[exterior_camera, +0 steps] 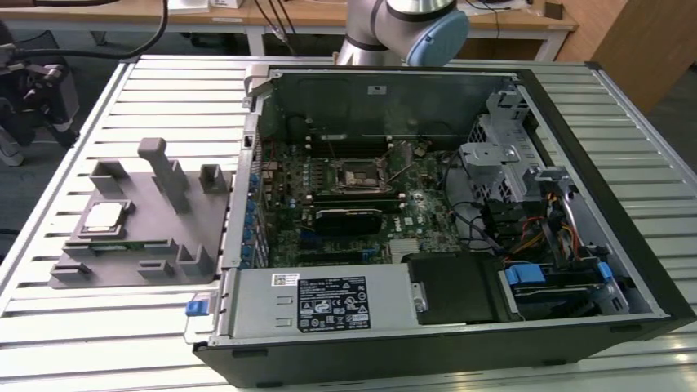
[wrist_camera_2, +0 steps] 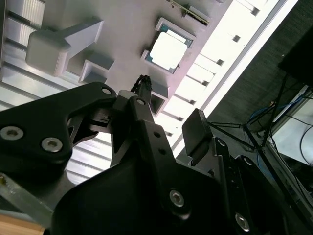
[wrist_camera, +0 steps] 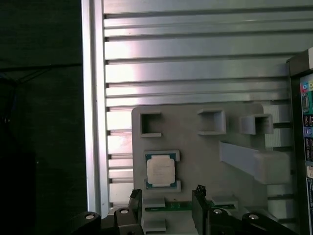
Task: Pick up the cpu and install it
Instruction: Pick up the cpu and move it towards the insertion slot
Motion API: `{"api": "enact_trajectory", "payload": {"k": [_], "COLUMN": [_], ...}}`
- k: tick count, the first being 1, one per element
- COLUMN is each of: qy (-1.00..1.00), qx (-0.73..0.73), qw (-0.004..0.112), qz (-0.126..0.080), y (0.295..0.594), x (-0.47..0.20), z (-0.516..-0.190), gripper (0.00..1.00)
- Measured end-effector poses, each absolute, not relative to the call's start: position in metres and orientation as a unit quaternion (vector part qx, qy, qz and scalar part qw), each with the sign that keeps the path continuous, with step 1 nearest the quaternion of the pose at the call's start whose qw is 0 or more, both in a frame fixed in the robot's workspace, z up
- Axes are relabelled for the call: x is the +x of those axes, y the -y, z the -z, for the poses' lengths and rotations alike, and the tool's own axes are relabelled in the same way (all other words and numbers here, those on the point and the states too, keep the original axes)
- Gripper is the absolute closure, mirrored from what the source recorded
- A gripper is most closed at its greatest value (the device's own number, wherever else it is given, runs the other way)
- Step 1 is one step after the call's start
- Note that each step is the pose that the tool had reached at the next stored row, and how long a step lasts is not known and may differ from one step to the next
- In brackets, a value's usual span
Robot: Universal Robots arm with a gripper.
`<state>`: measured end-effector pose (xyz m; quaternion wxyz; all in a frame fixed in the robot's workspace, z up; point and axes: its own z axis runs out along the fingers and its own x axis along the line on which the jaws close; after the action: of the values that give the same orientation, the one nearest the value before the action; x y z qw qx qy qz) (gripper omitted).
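Slatted metal tabletop (exterior_camera: 109,98) carries everything, and the grey holder plate (wrist_camera: 195,127) lying on it is the thing to steer by. Nearest the wrist cameras, the claw (wrist_camera: 167,196) hangs above that plate with its two black fingers part open and nothing between them. Just beyond the fingertips, the cpu (wrist_camera: 160,171) lies flat in its own raised-edge pocket on the plate, pale top up, not yet touched. A green memory stick (wrist_camera: 171,205) lies in a slot on the plate just beside that pocket, on the claw's side. Farther off, the open computer (exterior_camera: 436,204) stands just beside the plate, on the exterior view's right of it, and the black socket (exterior_camera: 354,175) on its board is well apart from the plate. My worry is the tight pocket: a finger coming down off-centre could land on the pocket's wall or the memory stick instead of the chip's edge, tipping the chip or dragging the plate. A crooked hold could then bend the socket's contacts.
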<state>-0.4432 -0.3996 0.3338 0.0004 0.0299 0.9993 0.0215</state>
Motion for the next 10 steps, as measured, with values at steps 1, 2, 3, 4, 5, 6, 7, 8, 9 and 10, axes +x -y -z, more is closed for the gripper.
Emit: {"api": "enact_trajectory", "payload": {"k": [1,2,3,4,5,6,7,8,9,10], "qy": [-0.999,-0.999,-0.999,-0.999,-0.999,-0.999,-0.999,-0.999,-0.999,-0.999], "qx": [0.03,0.03,0.03,0.03,0.03,0.03,0.03,0.03,0.03,0.03], "qw": [0.0,0.0,0.0,0.0,0.0,0.0,0.0,0.0,0.0,0.0], "qz": [-0.021,-0.021,-0.021,-0.021,-0.021,-0.021,-0.021,-0.021,-0.021,-0.021], "y": [0.3996,0.3996,0.3996,0.3996,0.3996,0.3996,0.3996,0.3996,0.3996,0.3996], "x": [-0.4432,-0.4432,-0.4432,-0.4433,-0.4433,-0.4433,-0.4433,-0.4433,-0.4433,-0.4433], "z": [-0.3333,-0.3328,-0.3323,-0.3318,-0.3312,-0.3308,-0.3303,-0.3298,-0.3293,-0.3288], "gripper": [0.47,0.47,0.47,0.47,0.47,0.47,0.47,0.47,0.47,0.47]}}
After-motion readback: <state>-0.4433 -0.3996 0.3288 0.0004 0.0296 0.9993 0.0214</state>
